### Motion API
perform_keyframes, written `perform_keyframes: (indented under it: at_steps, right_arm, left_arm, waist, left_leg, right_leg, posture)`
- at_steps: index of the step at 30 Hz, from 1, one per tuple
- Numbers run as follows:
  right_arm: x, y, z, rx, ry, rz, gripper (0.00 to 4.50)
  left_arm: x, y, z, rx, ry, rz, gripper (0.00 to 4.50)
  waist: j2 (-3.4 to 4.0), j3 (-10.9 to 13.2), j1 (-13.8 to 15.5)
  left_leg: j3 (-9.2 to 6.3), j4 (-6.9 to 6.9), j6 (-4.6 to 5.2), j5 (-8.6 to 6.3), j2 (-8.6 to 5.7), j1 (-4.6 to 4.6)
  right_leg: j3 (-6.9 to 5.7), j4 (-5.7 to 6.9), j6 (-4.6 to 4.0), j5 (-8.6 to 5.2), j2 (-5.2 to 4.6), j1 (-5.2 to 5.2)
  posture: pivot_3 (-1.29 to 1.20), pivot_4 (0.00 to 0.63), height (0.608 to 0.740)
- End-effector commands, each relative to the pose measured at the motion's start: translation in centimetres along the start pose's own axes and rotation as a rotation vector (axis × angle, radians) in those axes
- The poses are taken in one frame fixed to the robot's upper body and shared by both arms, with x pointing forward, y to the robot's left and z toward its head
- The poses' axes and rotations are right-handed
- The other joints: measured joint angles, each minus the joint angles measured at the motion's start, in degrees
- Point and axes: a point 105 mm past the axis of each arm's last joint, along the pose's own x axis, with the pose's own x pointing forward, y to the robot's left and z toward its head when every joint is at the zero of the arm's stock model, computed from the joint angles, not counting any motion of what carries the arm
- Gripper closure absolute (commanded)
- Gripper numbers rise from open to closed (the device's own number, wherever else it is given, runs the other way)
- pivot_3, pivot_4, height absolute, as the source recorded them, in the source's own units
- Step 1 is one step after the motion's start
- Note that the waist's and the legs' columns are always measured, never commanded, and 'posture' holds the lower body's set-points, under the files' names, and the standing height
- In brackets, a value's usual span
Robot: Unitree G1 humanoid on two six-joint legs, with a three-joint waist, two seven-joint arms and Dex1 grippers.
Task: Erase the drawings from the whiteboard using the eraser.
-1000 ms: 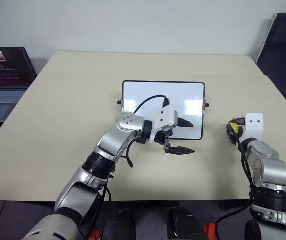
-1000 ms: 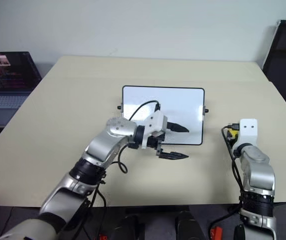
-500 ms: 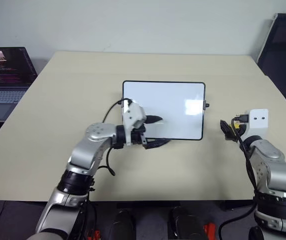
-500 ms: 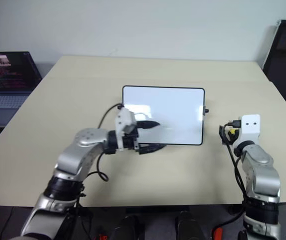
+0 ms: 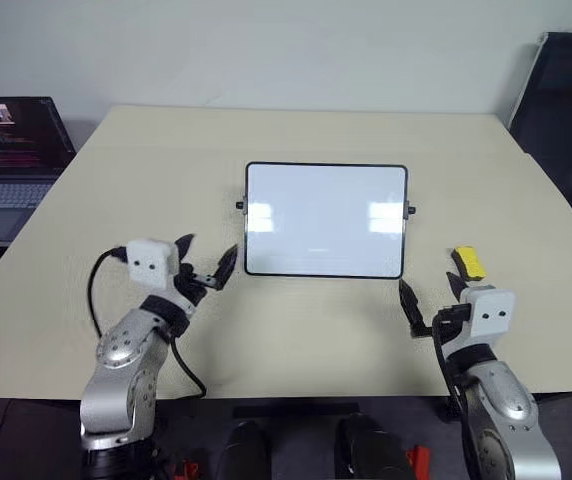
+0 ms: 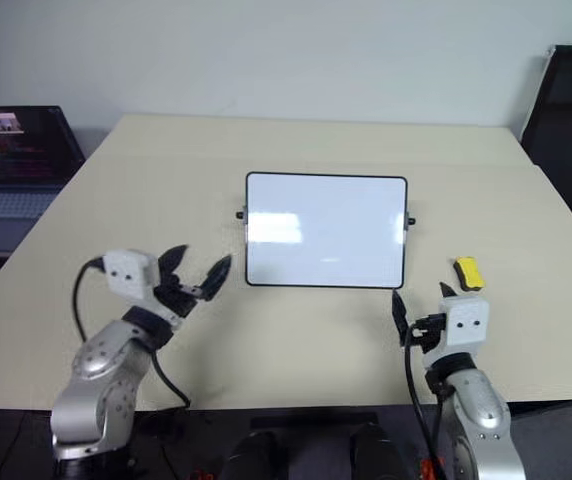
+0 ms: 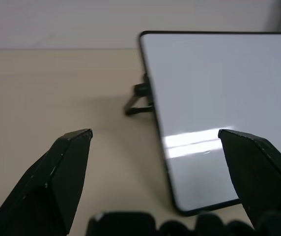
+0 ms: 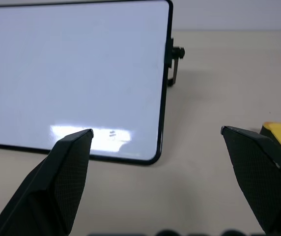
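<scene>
2 grippers, left (image 5: 209, 262) and right (image 5: 428, 295), hovered with jaws apart and empty, flanking the whiteboard (image 5: 326, 220) on the worktop (image 5: 296, 330). Its yellow eraser (image 5: 468, 263) lay just right of the board, beside the right gripper.

Both arms sit low, left pincer (image 5: 206, 262) and right pincer (image 5: 428, 297) (fingers spread) empty.

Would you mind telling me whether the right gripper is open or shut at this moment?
Open. The right gripper has its two black fingers spread wide with nothing between them; the eraser lies on the table just beyond it.
</scene>
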Motion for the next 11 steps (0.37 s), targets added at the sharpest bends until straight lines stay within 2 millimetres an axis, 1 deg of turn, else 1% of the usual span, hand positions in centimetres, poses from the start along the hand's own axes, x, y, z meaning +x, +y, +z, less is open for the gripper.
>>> perform_keyframes:
  at_steps: [1, 2, 5, 8, 10, 11]
  right_arm:
    - [-0.2, -0.8, 0.8, -0.017, -0.052, -0.015, 0.03]
    - [-0.2, -1.2, 0.8, -0.016, -0.051, -0.016, 0.03]
    - [-0.4, -1.3, 1.3, -0.014, -0.056, -0.016, 0.03]
    - [-0.6, -1.7, 1.2, -0.025, -0.043, -0.03, 0.03]
    - [-0.7, -1.1, 1.2, -0.02, -0.025, -0.009, 0.03]
    - [-0.7, -0.9, 1.0, -0.02, -0.015, 0.005, 0.03]
  left_arm:
    - [-0.4, 0.5, 1.1, 0.06, -0.057, 0.076, 0.0]
    - [-0.2, 0.2, 1.0, 0.065, -0.056, 0.075, 0.0]
    - [0.1, -1.1, 1.0, 0.08, -0.061, 0.034, 0.0]
    - [0.3, -2.2, 0.1, 0.073, -0.035, 0.012, 0.0]
    - [0.6, -2.7, -0.1, 0.068, -0.032, -0.019, 0.0]
    - [0.8, -3.0, -0.1, 0.067, -0.035, -0.032, 0.0]
  waist:
    - [-0.04, -0.02, 0.15]
    - [-0.04, -0.02, 0.17]
    - [-0.08, -0.03, 0.25]
    - [-0.09, -0.05, 0.2]
    - [-0.09, -0.05, 0.19]
    - [-0.09, -0.05, 0.19]
  left_leg:
    - [0.0, 0.07, -0.06, -0.04, 0.0, 0.01]
    - [0.0, 0.16, -0.33, -0.21, -0.01, 0.01]
    - [0.04, 0.29, -0.35, -0.22, -0.06, -0.02]
    - [0.06, 0.3, -0.35, -0.22, -0.05, -0.01]
    - [0.06, 0.29, -0.3, -0.19, -0.04, -0.03]
    - [0.05, 0.28, -0.06, -0.04, -0.03, -0.06]
  right_leg:
    - [-0.02, -0.05, 0.0, 0.0, -0.02, -0.07]
    - [-0.01, -0.08, 0.0, 0.0, -0.04, -0.07]
    - [0.01, -0.13, 0.0, 0.0, -0.12, -0.03]
    - [0.01, -0.1, 0.0, 0.0, -0.12, -0.04]
    - [0.01, -0.03, 0.0, 0.0, -0.1, 0.01]
    - [0.01, 0.03, 0.0, 0.0, -0.09, 0.07]
  posture:
    - [0.0, 0.15, 0.74]
    - [0.0, 0.15, 0.74]
    - [0.0, 0.15, 0.74]
    - [0.0, 0.15, 0.74]
    - [0.0, 0.15, 0.74]
    - [0.0, 0.15, 0.74]
